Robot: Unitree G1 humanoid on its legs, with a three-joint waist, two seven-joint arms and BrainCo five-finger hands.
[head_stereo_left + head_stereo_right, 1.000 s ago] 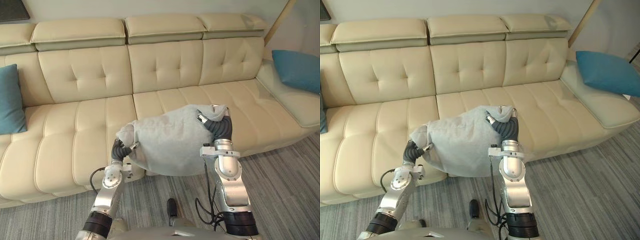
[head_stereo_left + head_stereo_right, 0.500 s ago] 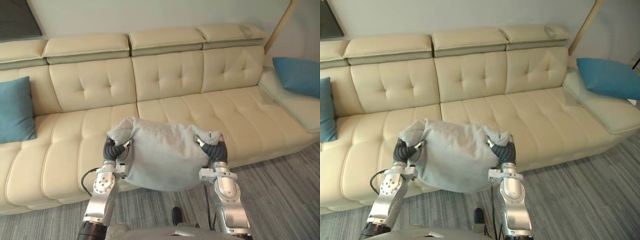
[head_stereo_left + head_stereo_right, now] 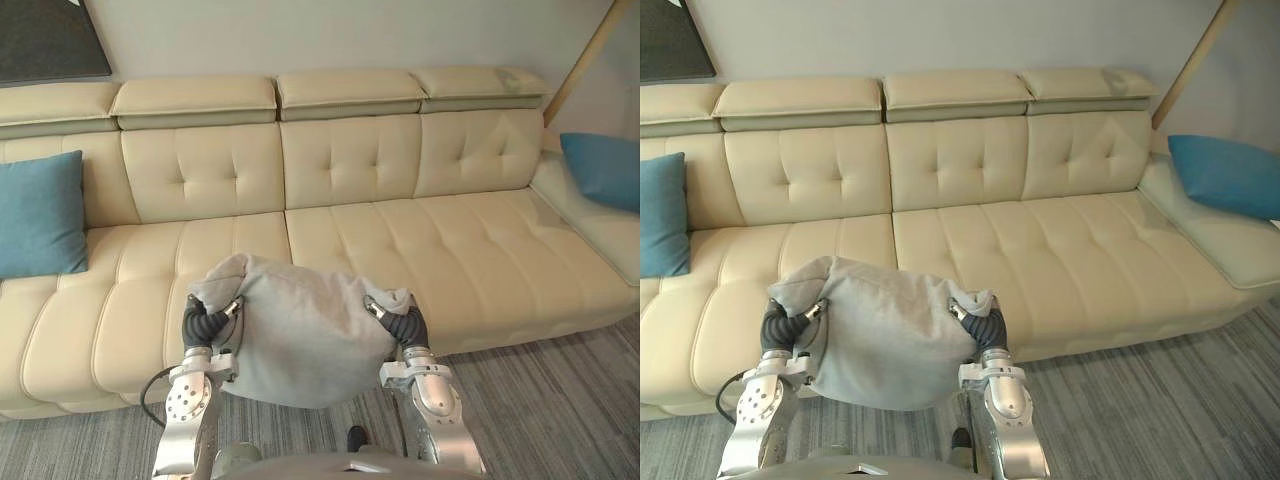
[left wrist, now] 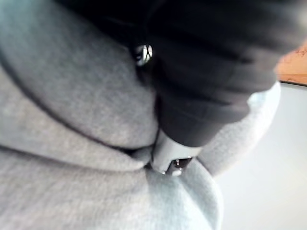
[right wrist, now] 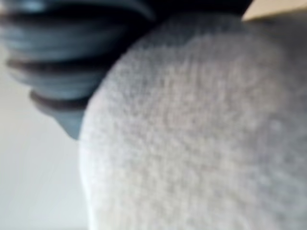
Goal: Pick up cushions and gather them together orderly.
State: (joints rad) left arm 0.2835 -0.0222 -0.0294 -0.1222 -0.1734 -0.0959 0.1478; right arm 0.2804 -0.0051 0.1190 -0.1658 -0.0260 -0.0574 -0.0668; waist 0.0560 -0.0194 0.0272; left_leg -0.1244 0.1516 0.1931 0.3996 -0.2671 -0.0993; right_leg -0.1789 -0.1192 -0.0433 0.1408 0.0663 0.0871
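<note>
Grey cushion (image 3: 300, 335) is up off the cream sofa (image 3: 450, 250), carried in front of the seat between the left hand (image 3: 197, 325) and right hand (image 3: 407, 326), one at each end. Both hands are sunk into the fabric, clamping it. Pick-up looks done, gathering isn't: left blue cushion (image 3: 40, 212) and right blue cushion (image 3: 605, 170) sit at opposite sofa ends, well apart. No label or writing can be read.
</note>
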